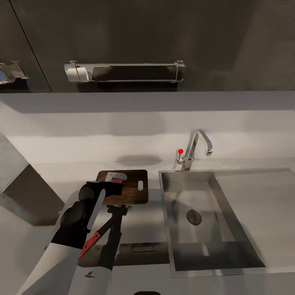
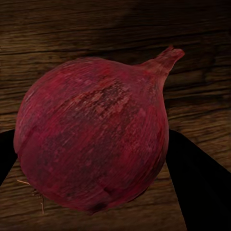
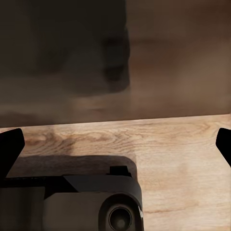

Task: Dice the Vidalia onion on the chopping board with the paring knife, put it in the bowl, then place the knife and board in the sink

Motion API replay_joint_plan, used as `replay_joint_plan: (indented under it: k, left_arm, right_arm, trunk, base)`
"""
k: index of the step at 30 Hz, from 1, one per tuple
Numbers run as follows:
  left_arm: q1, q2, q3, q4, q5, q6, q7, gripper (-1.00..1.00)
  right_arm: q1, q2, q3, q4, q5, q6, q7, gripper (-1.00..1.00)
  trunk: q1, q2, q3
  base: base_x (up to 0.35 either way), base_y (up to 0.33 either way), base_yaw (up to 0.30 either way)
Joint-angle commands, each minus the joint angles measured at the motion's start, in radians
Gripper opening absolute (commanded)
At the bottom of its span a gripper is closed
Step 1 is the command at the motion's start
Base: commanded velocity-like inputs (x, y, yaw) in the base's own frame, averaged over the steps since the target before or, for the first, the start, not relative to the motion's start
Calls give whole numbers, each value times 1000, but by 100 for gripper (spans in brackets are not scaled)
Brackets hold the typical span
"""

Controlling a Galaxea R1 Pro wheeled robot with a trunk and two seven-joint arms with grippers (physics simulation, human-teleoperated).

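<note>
Vidalia onion (image 2: pixel 94 137) sits between the two dark fingers (image 2: pixel 199 187) of the left gripper (image 1: pixel 116 179), which close against its sides; in the left wrist view its dark red skin and pointed tip show with wood grain under it. From the head view that gripper is over the far left part of the chopping board (image 1: pixel 127 188), a pinkish lump in its grasp, though whether the onion touches the board cannot be told. The board lies on the countertop (image 1: pixel 53 176), left of the sink (image 1: pixel 213 217). The tap (image 1: pixel 196 147) and red knob (image 1: pixel 180 151) stand at the sink's far edge. The right gripper (image 3: pixel 115 144) has its fingertips (image 3: pixel 10 147) spread wide with nothing between them, over a pale wooden floor (image 3: pixel 183 154) with a piece of the robot's base (image 3: pixel 86 202) near it.
</note>
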Motion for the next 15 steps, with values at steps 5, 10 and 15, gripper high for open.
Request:
replay_joint_plan:
  k: [5,10,15]
  left_arm:
    - [0,0,1,-2,-13,5,1,-100]
    - [0,0,1,-6,-13,5,1,-100]
    - [0,0,0,-11,-13,5,1,-100]
  right_arm:
    - [-1,0,9,0,-7,-3,-6,100]
    - [-1,0,9,0,-7,-3,-6,100]
    - [-1,0,9,0,-7,-3,-6,100]
  trunk:
    - [1,-2,-2]
    - [1,-2,-2]
    - [1,-2,-2]
  base:
    - [0,0,0]
    - [0,0,0]
    - [0,0,0]
